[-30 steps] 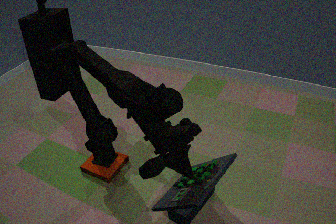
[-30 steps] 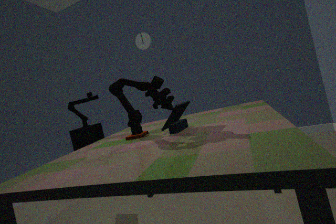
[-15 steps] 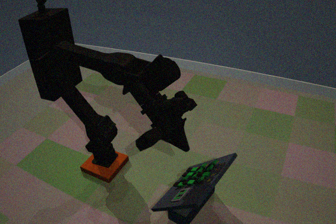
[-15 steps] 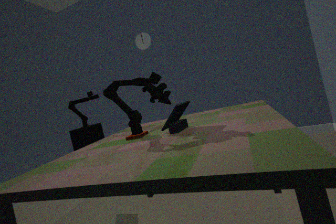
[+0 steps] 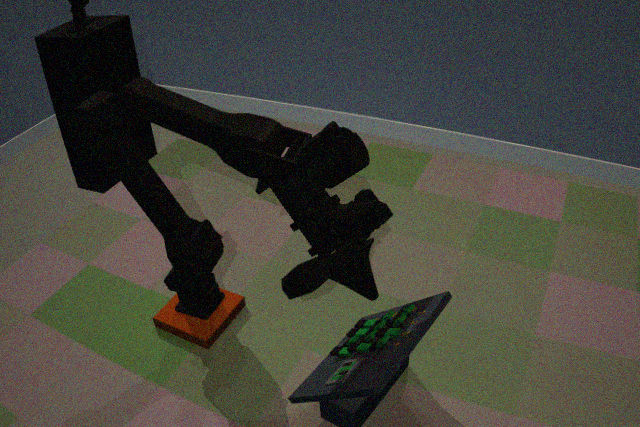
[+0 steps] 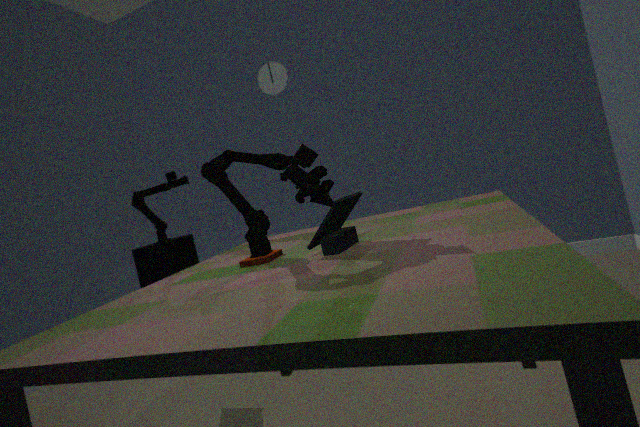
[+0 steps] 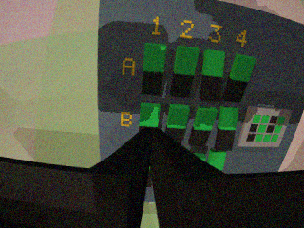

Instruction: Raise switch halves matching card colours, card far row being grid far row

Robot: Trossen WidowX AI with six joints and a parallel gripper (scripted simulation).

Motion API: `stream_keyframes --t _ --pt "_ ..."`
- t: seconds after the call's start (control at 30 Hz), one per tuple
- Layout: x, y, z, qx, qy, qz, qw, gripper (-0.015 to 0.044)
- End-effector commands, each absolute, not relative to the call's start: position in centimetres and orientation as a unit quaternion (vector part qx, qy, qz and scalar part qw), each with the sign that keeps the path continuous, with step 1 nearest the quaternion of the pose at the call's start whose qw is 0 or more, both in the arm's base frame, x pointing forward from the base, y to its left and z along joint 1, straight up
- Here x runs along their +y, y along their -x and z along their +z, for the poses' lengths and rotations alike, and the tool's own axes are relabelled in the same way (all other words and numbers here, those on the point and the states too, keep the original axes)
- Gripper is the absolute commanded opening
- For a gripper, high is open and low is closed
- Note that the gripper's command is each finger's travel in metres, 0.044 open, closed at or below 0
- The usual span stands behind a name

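Black and shut, your gripper (image 5: 375,295) (image 6: 331,203) (image 7: 150,136) holds nothing near switch B1 (image 7: 149,114) on the tilted panel (image 5: 310,383) (image 6: 338,215) (image 7: 280,71) ahead of the arm. If B1's green end is raised, press it squarely, sparing neighbours. Count one panel, one card (image 5: 342,371) (image 7: 266,127), four A switches, four B, parts of two below.

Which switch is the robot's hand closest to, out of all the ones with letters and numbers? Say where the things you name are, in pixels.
It looks like B1 (image 7: 149,114): row B, under number 1. The closed hand's (image 7: 151,130) fingertips overlap its lower edge.
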State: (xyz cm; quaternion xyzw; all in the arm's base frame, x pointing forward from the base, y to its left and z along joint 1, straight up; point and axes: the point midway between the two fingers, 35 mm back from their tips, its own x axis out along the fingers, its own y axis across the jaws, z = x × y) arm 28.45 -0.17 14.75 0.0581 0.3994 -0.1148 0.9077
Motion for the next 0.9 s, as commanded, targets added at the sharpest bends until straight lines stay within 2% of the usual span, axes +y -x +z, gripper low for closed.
stream_keyframes --t 0.0,0.87 --pt "-0.3 -28.9 14.2 0.4 -0.057 -0.114 0.908 0.0" --pt "-0.6 -30.2 12.8 0.399 -0.057 -0.114 0.908 0.0"
